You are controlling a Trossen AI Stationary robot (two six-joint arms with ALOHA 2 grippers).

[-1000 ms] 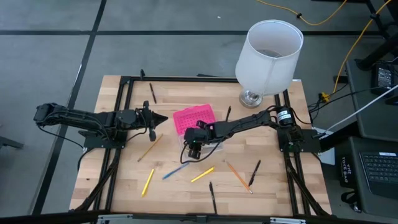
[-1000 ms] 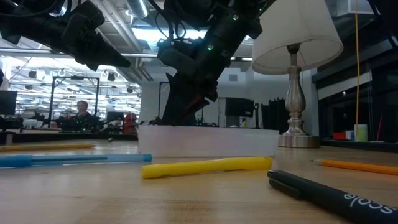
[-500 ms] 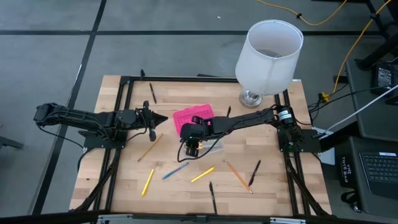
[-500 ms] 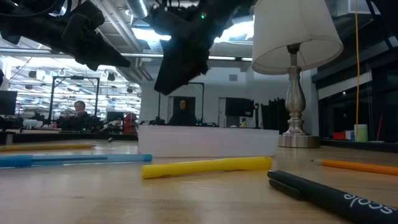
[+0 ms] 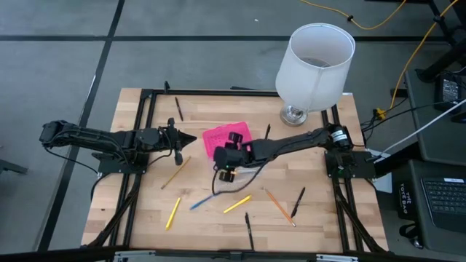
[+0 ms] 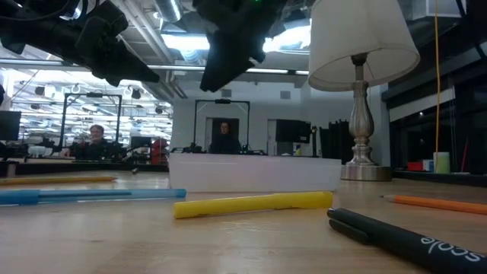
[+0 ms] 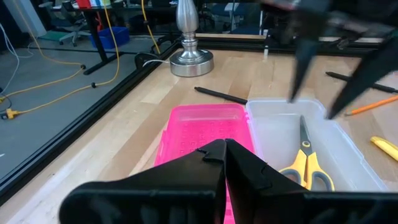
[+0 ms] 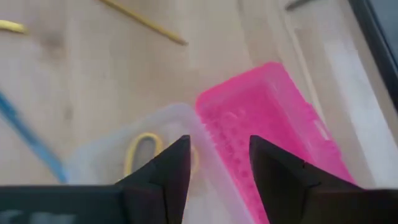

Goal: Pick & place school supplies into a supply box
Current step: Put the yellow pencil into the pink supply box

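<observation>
The supply box lies open at mid-table. Its pink lid (image 5: 224,136) lies flat beside the clear base (image 7: 323,134). Yellow-handled scissors (image 7: 305,167) lie flat on the base's floor and also show as scissors (image 8: 144,152) in the right wrist view. My right gripper (image 5: 225,173) hangs open above the base, fingers slanting down, touching nothing; it shows as the right gripper (image 7: 311,107) over the scissors. My left gripper (image 5: 185,138) waits shut left of the lid, above the table. Several pens and pencils lie on the wood: a blue pen (image 5: 205,200), a yellow pen (image 5: 237,204), an orange pencil (image 5: 278,206).
A white lamp (image 5: 314,62) stands at the far right corner. Black frame bars (image 5: 145,131) run along the table's sides. A tan pencil (image 5: 175,172), another yellow pen (image 5: 172,212) and black pens (image 5: 298,201) lie toward the near edge. People sit in the room beyond.
My right gripper has risen out of the clear base, staying open, and has turned a little about its wrist. The scissors stay lying in the base.
</observation>
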